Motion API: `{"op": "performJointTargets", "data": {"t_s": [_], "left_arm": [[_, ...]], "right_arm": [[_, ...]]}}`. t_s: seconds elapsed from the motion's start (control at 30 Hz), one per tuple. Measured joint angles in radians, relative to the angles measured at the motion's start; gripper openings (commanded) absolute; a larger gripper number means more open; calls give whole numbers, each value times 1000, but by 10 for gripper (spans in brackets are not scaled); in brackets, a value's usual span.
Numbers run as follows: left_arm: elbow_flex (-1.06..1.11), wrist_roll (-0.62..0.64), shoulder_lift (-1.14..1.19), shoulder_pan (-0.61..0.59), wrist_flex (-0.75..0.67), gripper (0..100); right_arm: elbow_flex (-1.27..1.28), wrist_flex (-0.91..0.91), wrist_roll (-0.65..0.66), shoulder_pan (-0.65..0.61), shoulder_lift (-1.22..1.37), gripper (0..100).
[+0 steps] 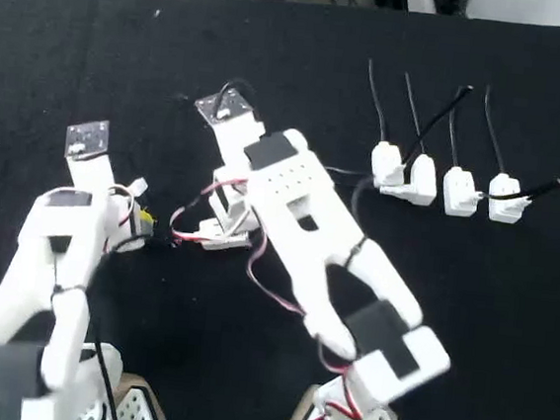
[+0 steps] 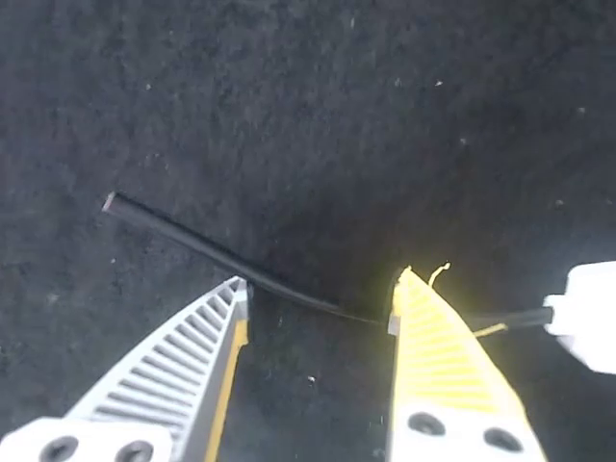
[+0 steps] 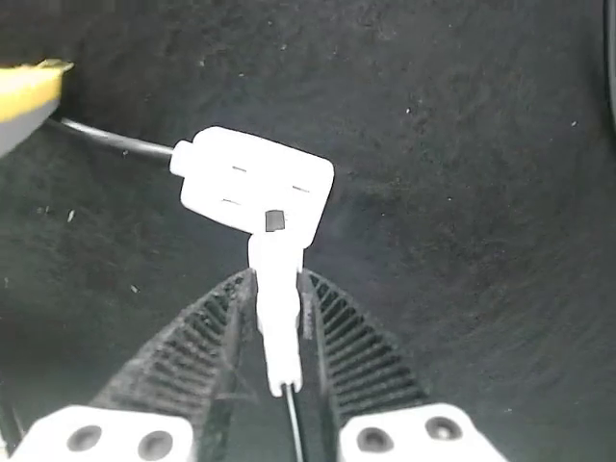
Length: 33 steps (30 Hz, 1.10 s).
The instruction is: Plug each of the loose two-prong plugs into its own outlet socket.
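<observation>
1. Right hand (image 3: 277,279): black ribbed fingers closed on the small white two-prong plug (image 3: 279,342). The plug's nose is just above the white rectangular outlet socket block (image 3: 252,178); a metal prong shows at the plug's tip, so it is not yet in.
2. Left hand (image 2: 318,289): spread wide above the socket's thin black cord (image 2: 192,245).
3. Four white plug-and-socket pairs (image 1: 458,191) in a row on the black cloth tabletop (image 1: 507,321), well apart from both hands; they appear already mated.
4. Progress: this looks like the last pair. The push into the socket and release probably remain.
</observation>
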Motion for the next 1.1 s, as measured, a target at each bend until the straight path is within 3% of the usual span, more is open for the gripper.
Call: {"op": "performJointTargets", "data": {"t_s": [0.27,0.63,1.1], "left_arm": [[203,-3,-258,9,-135,238],[207,-5,-273,11,-137,238],[207,-5,-273,11,-137,238]], "right_arm": [[-250,164,-89,-2,216,11],[-580,339,-169,-2,466,11],[-614,344,-258,2,491,10]]}}
